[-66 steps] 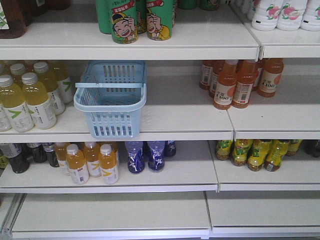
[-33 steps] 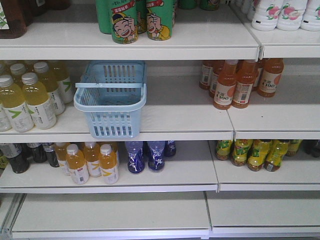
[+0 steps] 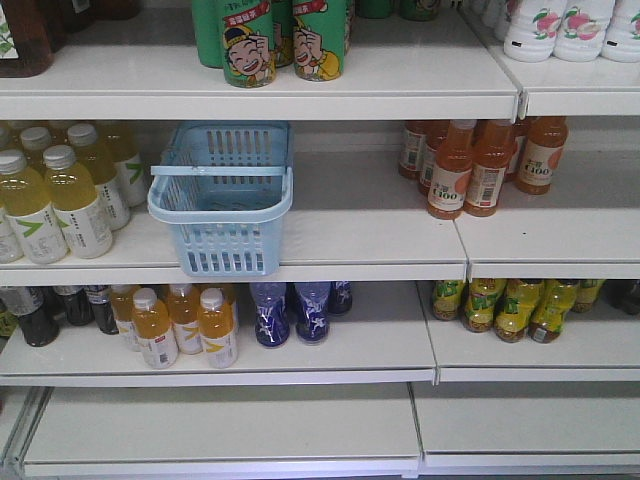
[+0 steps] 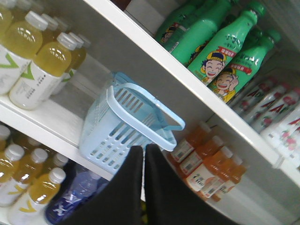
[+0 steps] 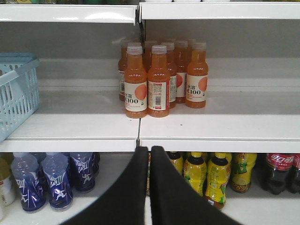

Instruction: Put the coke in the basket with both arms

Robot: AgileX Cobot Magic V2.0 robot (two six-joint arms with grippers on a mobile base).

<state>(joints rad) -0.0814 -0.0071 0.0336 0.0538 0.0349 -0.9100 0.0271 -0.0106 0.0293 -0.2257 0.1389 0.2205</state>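
Right wrist view finds the red-labelled dark cola bottle (image 5: 280, 172) at the lower shelf's (image 5: 255, 210) right end, untouched. Left black gripper (image 4: 144, 157) and right black gripper (image 5: 149, 157) hang empty, fingers pressed together. The light-blue slotted plastic basket (image 3: 222, 215) overhangs the middle shelf's (image 3: 380, 240) front edge, probably for easy reach.

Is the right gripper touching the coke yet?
Apart. The right wrist view shows the right gripper at centre, with yellow bottles between it and the coke at the far right.
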